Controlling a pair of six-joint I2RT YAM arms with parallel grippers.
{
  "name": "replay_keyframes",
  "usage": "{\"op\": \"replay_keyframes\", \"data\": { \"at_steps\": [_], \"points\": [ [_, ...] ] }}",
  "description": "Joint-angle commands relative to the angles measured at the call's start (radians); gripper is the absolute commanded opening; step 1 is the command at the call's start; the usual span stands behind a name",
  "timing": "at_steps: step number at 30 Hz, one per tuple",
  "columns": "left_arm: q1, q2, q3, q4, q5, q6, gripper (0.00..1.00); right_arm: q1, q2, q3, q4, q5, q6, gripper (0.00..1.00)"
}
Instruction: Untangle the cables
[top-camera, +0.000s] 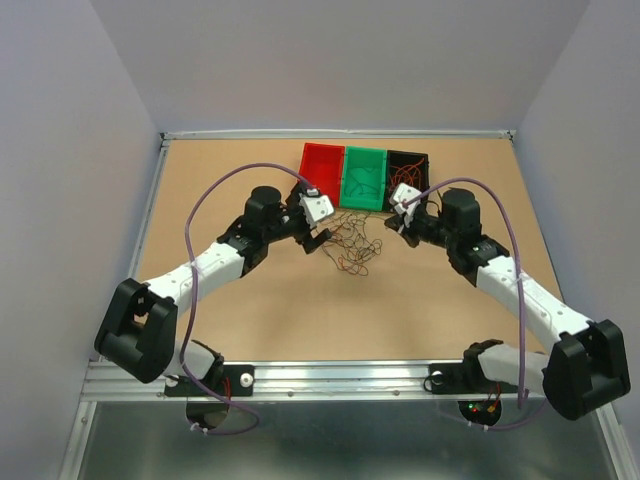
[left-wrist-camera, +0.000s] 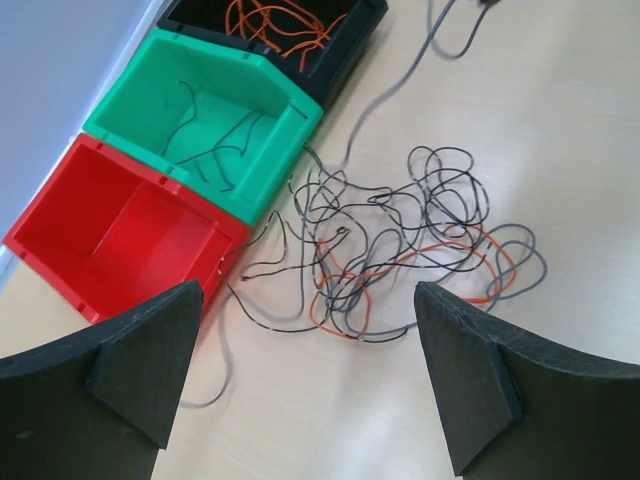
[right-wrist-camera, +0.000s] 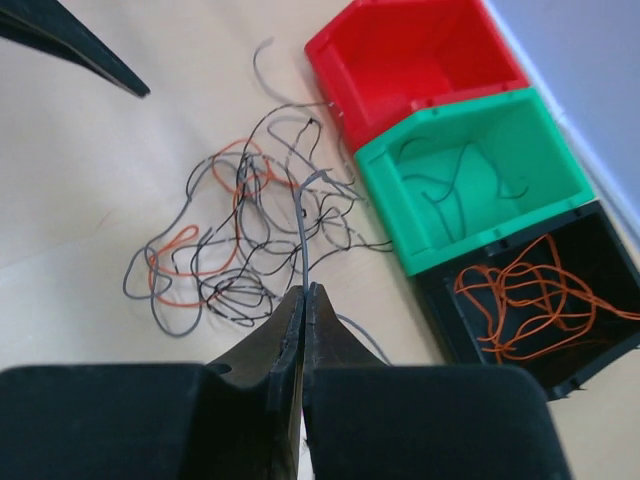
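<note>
Right claw (right-wrist-camera: 303, 291): 2 black fingers pressed together, pinching 1 dark grey strand (right-wrist-camera: 303, 235). The strand rises from the fingertips and hooks over at its upper end, above the heap.

Beyond the tips: the tangle of thin curly cables, black, grey and red-orange (right-wrist-camera: 235, 240), lies loose on the light wooden table (right-wrist-camera: 70, 190). Loops overlap closely; single strands are hard to follow. 1 stray grey end trails off toward the bins.

Left claw (left-wrist-camera: 308, 300): 2 fingers spread wide with nothing between them, held above the near edge of the same tangle.

Top view: the tangle sits between both claws, the left claw on its left and the right claw on its right.

Behind the tangle: 3 open plastic bins in 1 row, touching side by side.
- Red rectangular bin (right-wrist-camera: 420, 50): at the left end in the top view. Some outer loops of the tangle reach its wall.
- Green rectangular bin (right-wrist-camera: 545, 165): in the middle, with a few thin dark strands inside; exact colour uncertain.
- Black rectangular bin (right-wrist-camera: 590, 245): at the right end, with a loose bundle of red-orange strands inside.
</note>
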Motion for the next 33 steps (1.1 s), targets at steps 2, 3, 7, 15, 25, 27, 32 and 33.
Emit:
{"op": "replay_keyframes", "data": {
  "at_steps": [2, 3, 7, 15, 25, 27, 32, 33],
  "points": [
    [0.005, -0.017, 0.027, 0.075, -0.143, -0.013, 0.99, -0.001, -0.083, 0.028, 0.093, 0.029, 0.084, 0.01],
    [0.004, -0.019, 0.034, 0.07, -0.168, -0.014, 0.99, -0.003, -0.106, 0.042, 0.1, 0.029, 0.098, 0.01],
    [0.047, -0.039, 0.069, 0.063, -0.24, -0.048, 0.99, -0.003, -0.094, 0.162, 0.119, -0.014, 0.15, 0.01],
    [0.14, -0.103, 0.034, 0.102, -0.128, -0.12, 0.99, -0.003, -0.031, 0.38, 0.184, -0.11, 0.277, 0.0],
    [0.139, -0.03, 0.07, 0.371, -0.031, -0.307, 0.99, -0.001, -0.017, 0.372, 0.459, 0.092, 0.518, 0.01],
    [0.139, 0.015, 0.084, 0.409, -0.054, -0.35, 0.99, -0.003, -0.016, 0.36, 0.465, 0.13, 0.532, 0.0],
    [0.125, 0.012, -0.049, 0.627, -0.03, -0.488, 0.99, -0.003, -0.073, 0.239, 0.517, 0.27, 0.699, 0.01],
    [0.116, 0.003, -0.057, 0.63, -0.039, -0.511, 0.99, -0.004, -0.089, 0.198, 0.548, 0.264, 0.726, 0.01]
  ]
}}
